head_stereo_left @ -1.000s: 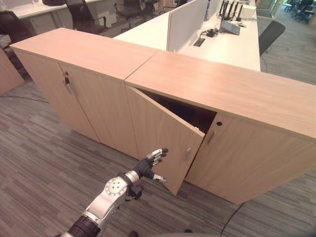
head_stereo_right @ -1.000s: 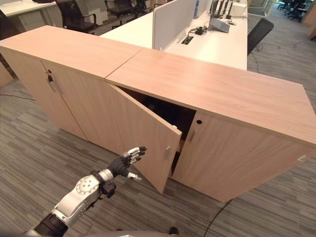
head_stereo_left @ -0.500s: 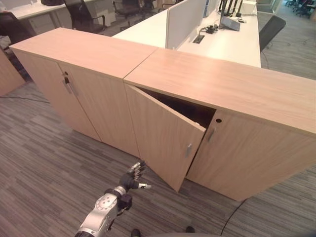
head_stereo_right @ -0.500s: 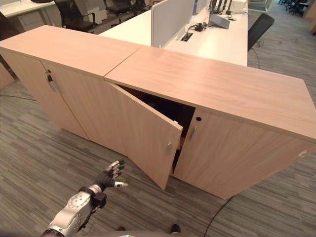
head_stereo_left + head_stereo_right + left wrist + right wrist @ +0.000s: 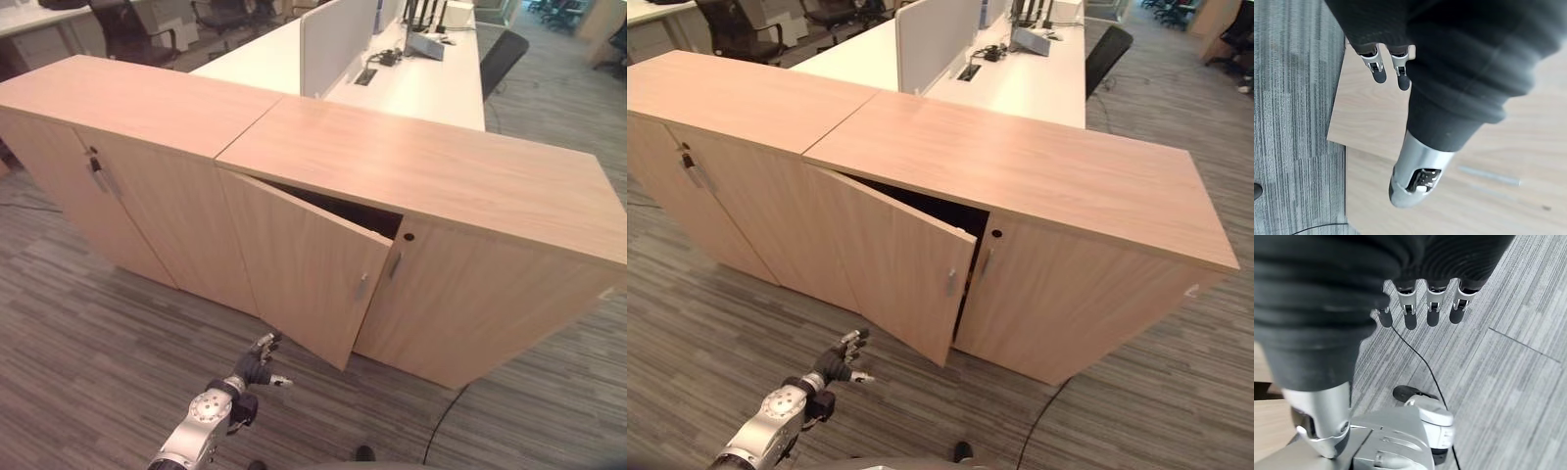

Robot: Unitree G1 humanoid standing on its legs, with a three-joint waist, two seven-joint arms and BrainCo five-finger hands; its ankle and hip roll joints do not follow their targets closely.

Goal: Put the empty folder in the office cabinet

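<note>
Fingers relaxed, both hands (image 5: 257,364) (image 5: 1420,308) hold nothing; cabinet (image 5: 421,196) door (image 5: 304,264) ajar, interior dark.

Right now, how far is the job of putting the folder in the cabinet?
Done: the cabinet door is pushed partly shut. In hand: nothing; the left robot hand hangs open, low before the door, and the right robot hand is open over the carpet. I see no folder, so placing it inside seems done; shutting the door fully is left.
</note>
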